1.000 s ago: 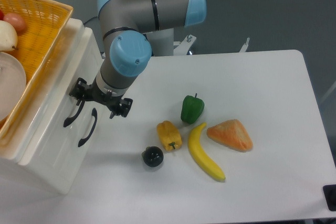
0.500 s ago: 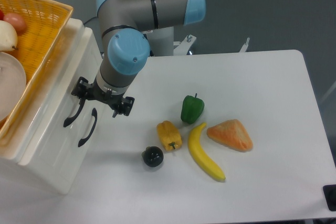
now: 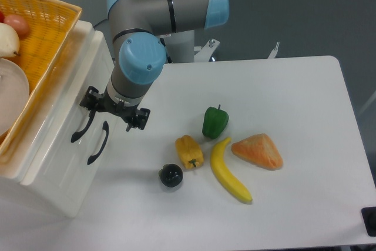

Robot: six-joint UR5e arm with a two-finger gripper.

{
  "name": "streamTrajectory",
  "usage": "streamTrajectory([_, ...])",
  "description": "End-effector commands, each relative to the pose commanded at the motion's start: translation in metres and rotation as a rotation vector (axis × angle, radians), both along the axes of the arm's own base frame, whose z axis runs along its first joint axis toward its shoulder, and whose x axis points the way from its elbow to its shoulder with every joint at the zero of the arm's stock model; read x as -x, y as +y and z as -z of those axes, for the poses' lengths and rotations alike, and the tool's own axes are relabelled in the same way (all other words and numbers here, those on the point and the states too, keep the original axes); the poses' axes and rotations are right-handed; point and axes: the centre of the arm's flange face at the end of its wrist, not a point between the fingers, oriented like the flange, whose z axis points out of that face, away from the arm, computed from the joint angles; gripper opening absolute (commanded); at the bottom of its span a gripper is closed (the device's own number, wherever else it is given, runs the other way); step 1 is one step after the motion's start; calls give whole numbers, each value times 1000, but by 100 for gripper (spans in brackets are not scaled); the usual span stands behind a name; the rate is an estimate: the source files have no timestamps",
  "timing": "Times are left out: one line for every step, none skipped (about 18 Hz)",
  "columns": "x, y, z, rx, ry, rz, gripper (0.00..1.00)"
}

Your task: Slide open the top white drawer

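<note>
I've kept the tool [image 3: 114, 111] almost still over the last second, fingers spread wide beside the handle [image 3: 83, 127] of the top white drawer [image 3: 59, 119] at centre left, which looks shut.

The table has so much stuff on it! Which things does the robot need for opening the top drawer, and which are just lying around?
For the job:
- top white drawer
- its black handle
- pincer, right at that handle

Just lying around:
- green pepper
- yellow pepper
- banana
- orange wedge
- dark round fruit
- lower drawer
- yellow basket
</note>
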Motion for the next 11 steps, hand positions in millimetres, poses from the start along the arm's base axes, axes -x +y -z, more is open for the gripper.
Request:
streamTrajectory([0,0,0,2,-1,-1,100])
streamTrajectory([0,0,0,2,-1,-1,100])
streamTrajectory([0,0,0,1,-2,-2,100])
streamTrajectory([0,0,0,1,-2,-2,100])
streamTrajectory([-1,0,0,1,-2,0,100])
streamTrajectory([-1,0,0,2,-1,0,100])
streamTrajectory([-1,1,1,1,-2,0,100])
streamTrajectory([-1,1,1,2,-1,0,100])
streamTrajectory([0,1,1,2,1,0,100])
streamTrajectory([0,2,2,2,1,0,100])
streamTrajectory([0,2,3,2,-1,0,100])
